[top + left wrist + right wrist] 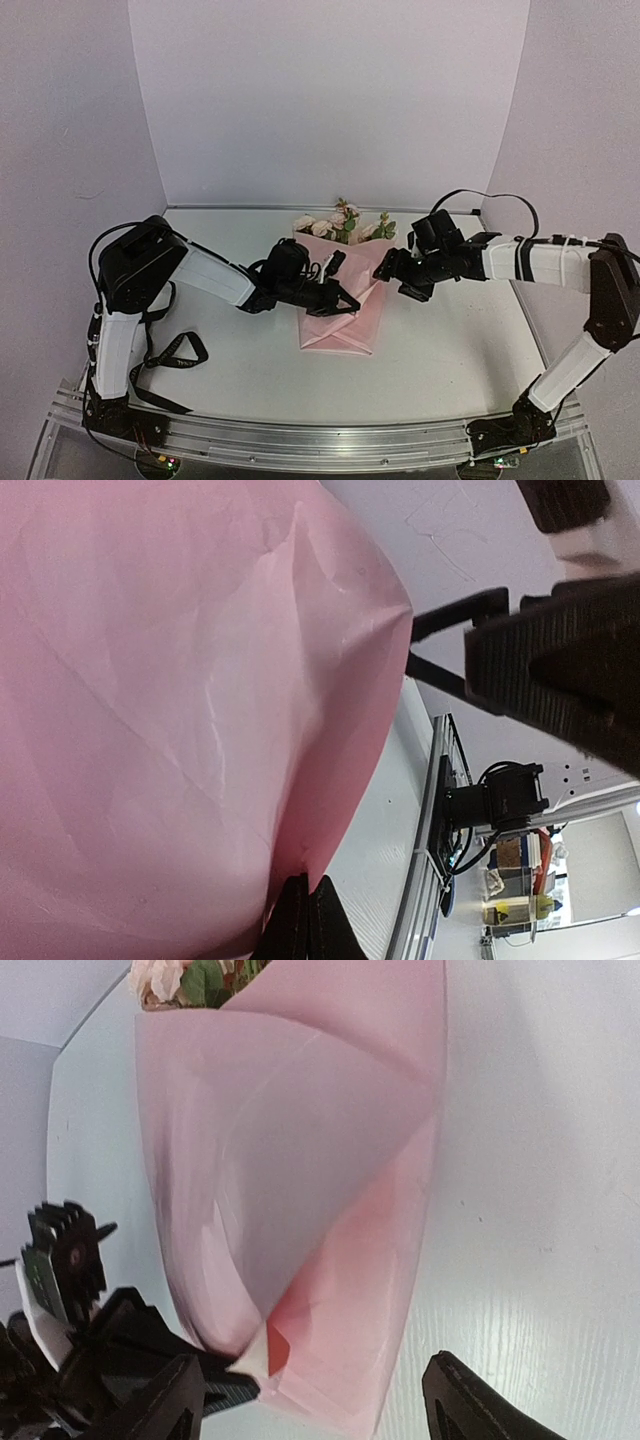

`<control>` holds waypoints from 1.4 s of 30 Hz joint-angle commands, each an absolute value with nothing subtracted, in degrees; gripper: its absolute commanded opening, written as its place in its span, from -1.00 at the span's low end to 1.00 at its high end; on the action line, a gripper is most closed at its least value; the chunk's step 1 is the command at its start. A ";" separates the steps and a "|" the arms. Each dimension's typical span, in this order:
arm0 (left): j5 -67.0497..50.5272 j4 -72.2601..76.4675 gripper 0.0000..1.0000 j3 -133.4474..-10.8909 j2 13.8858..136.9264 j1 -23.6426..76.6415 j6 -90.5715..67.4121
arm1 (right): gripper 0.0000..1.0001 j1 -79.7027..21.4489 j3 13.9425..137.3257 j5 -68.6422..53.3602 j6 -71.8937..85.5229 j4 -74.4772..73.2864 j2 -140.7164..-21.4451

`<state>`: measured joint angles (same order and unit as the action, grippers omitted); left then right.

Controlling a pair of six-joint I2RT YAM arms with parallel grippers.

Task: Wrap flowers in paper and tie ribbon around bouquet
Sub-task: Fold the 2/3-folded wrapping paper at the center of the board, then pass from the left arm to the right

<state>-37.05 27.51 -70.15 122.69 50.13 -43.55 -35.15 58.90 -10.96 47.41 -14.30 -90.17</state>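
The pink paper point(345, 305) lies folded into a cone around the flowers point(335, 224), whose blooms stick out at its far end. My left gripper point(350, 303) is shut on a fold of the paper point(180, 710) just right of the cone's middle, its fingertips point(300, 920) pressed together on the sheet. The right gripper point(397, 276) hangs open just right of the cone, holding nothing. In the right wrist view its fingers point(165, 1410) straddle the narrow end of the paper point(300, 1190), with the flowers point(185, 978) at the top. The black ribbon point(185, 348) lies loose by the left arm's base.
White walls close in the table point(450, 350) at the back and sides. A metal rail point(320, 435) runs along the near edge. The right arm's fingers show dark at the upper right of the left wrist view.
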 commanded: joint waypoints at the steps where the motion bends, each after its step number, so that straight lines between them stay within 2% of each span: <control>1: -38.22 28.98 -1.00 -72.61 123.07 50.01 -43.39 | 0.53 -32.99 63.61 -15.24 48.28 -12.90 -94.43; 14: -38.77 27.16 -1.00 -72.91 122.55 49.83 -41.88 | -0.02 -30.17 67.33 -20.00 51.99 -10.09 -100.99; 17: -39.36 26.90 -1.00 -73.45 122.80 49.82 -41.73 | -0.21 -29.79 68.24 -20.58 52.49 -9.74 -102.06; 21: -39.81 26.42 -1.00 -73.82 122.80 49.83 -41.51 | -0.50 -29.62 68.98 -21.16 53.35 -9.19 -103.08; 23: -40.05 26.23 -1.00 -73.99 122.78 49.83 -41.45 | -0.79 -29.60 69.25 -21.35 53.58 -8.90 -103.29; 25: -40.17 25.92 -0.91 -73.91 122.45 49.80 -41.29 | -0.96 -29.57 69.40 -21.06 53.28 -8.94 -103.30; 31: -38.28 25.54 -0.19 -69.66 117.07 48.75 -41.23 | -1.00 -29.61 70.56 -17.12 47.05 -11.67 -102.84; 33: -37.32 26.00 -0.11 -67.25 114.54 47.94 -41.91 | -1.00 -29.58 71.11 -15.77 43.70 -12.85 -103.31; 35: -37.26 25.94 -0.13 -65.58 113.25 46.80 -43.04 | -1.00 -29.61 71.98 -15.58 41.46 -13.47 -104.21; 42: -36.21 21.46 -0.54 -63.39 113.49 44.50 -44.20 | -1.00 -29.58 74.41 -15.71 39.38 -14.04 -106.79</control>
<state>-37.57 25.42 -64.16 115.17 45.34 -43.68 -29.76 71.85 -17.36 42.55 -12.97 -105.17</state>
